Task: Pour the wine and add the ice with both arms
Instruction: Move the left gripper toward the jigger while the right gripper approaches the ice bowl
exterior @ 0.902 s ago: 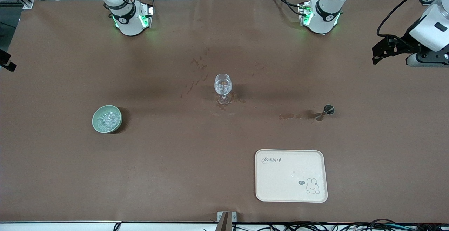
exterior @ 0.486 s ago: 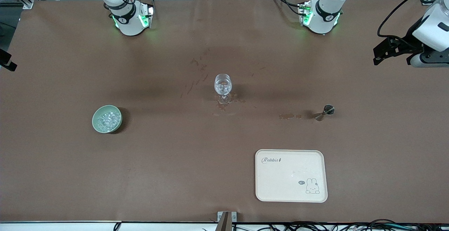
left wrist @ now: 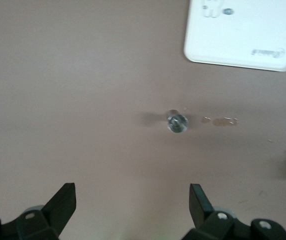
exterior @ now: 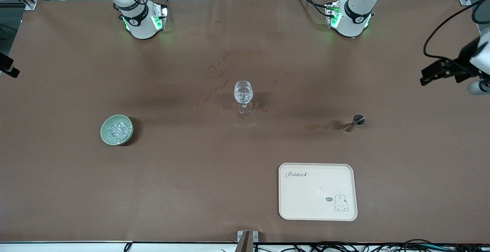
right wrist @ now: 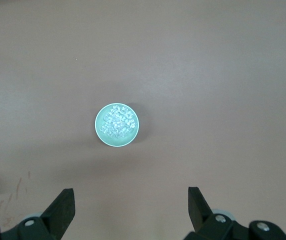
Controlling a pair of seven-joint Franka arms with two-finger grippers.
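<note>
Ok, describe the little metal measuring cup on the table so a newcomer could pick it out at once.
Start at the cream rabbit tray, near the front camera toward the left arm's end of the brown table. Farther from that camera than the tray stands the small metal measuring cup, beside some dark stains. It is the only metal thing there: narrow-waisted, far smaller than the clear stemmed glass at the table's middle.

A clear stemmed glass (exterior: 244, 95) stands mid-table (exterior: 191, 175). A pale green bowl (exterior: 116, 129) of ice (exterior: 116, 130) sits toward the right arm's end; a cream rabbit tray (exterior: 317, 191) lies nearest the camera.
</note>
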